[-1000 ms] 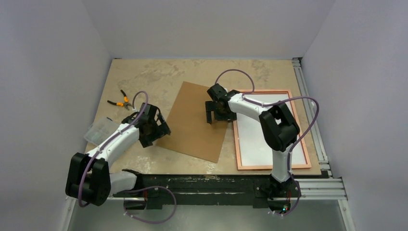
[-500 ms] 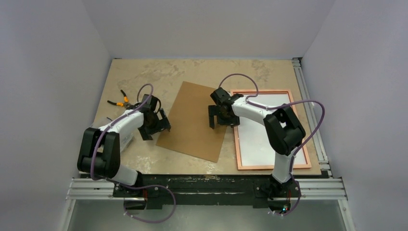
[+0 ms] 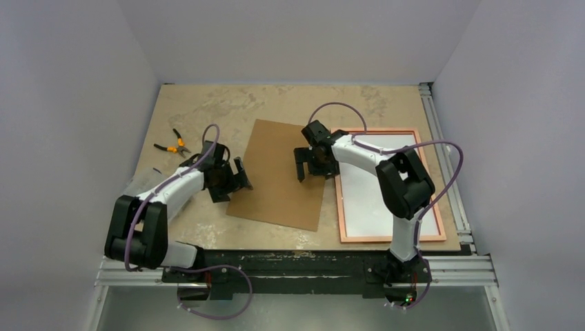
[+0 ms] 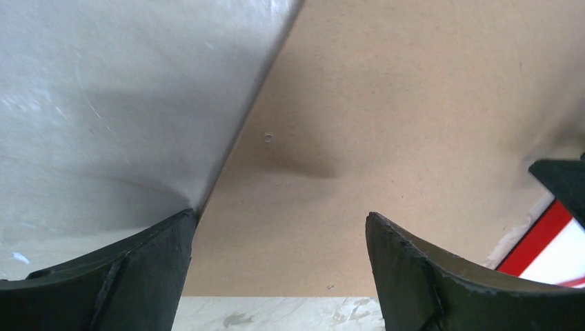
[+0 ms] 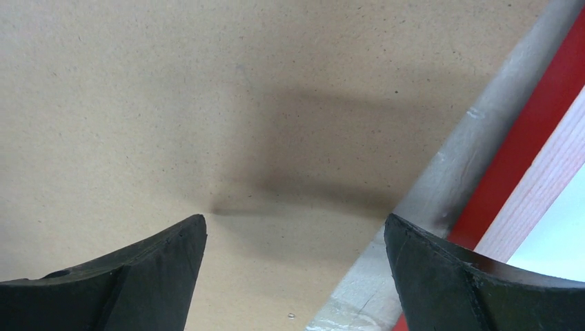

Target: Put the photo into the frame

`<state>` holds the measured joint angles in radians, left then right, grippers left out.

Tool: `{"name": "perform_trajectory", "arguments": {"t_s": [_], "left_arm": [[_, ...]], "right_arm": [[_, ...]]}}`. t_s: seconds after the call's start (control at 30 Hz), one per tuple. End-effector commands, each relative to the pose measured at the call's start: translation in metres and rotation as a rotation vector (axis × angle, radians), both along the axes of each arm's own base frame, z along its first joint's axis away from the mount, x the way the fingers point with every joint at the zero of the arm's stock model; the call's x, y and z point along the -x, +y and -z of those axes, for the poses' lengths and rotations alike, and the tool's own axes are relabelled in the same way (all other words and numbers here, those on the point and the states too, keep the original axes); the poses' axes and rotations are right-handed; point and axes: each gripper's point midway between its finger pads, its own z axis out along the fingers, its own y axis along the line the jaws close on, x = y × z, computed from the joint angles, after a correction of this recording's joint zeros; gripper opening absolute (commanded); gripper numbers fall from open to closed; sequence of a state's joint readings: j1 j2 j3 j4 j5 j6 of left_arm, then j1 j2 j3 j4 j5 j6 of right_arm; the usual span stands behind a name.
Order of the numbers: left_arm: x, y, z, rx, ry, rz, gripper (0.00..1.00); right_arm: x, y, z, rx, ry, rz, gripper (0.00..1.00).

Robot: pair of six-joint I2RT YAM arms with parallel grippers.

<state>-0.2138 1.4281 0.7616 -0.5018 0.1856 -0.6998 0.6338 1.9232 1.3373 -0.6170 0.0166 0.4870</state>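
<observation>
While both pairs of fingers stand spread wide with nothing between them, they hang low over a brown board [image 3: 276,186]. The left fingers [image 3: 239,176] straddle the board's left edge: in the left wrist view one fingertip is over bare counter [image 3: 227,110] and the other over the board. The right fingers [image 3: 303,167] point down at the board's right part, about midway along its right edge, and the right wrist view shows the left tip above the brown surface and the right tip at the board's edge. Whether either pair touches the board cannot be told.

The board lies flat and slightly skewed on the counter, between the two arms. A narrow strip of counter separates its right edge from the frame [image 3: 343,207]. The frame lies flat on the right side of the counter, with its pale wood back up. Its red edge shows in both wrist views. The white sheet filling its opening looks like the photo [image 3: 390,200], reverse side up, though no print is visible to confirm it. The right arm reaches across the frame's far left corner.

Orange-handled pliers [image 3: 173,145] lie on the far left of the counter, beyond the left arm and well apart from the board.
</observation>
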Motion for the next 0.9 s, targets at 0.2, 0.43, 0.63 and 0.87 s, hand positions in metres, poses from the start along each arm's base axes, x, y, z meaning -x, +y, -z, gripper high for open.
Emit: {"name": "perform_trajectory", "arguments": {"t_s": [0.2,0.43,0.63,0.87], "left_arm": [[0.044,-0.057,0.009,0.178,0.044,0.084,0.88],[0.05,-0.066,0.024,0.168,0.08,0.093,0.88],[0.048,-0.076,0.025,0.177,0.081,0.112,0.87],[0.052,-0.124,0.012,0.222,0.056,0.2,0.87]], "right_arm": [[0.007,0.074,-0.058,-0.405,-0.011,-0.154,0.96],[0.026,0.083,-0.103,-0.576,-0.011,-0.152,0.96],[0.045,0.063,-0.121,-0.601,-0.02,-0.097,0.96],[0.062,0.023,-0.132,-0.551,-0.071,-0.002,0.96]]}}
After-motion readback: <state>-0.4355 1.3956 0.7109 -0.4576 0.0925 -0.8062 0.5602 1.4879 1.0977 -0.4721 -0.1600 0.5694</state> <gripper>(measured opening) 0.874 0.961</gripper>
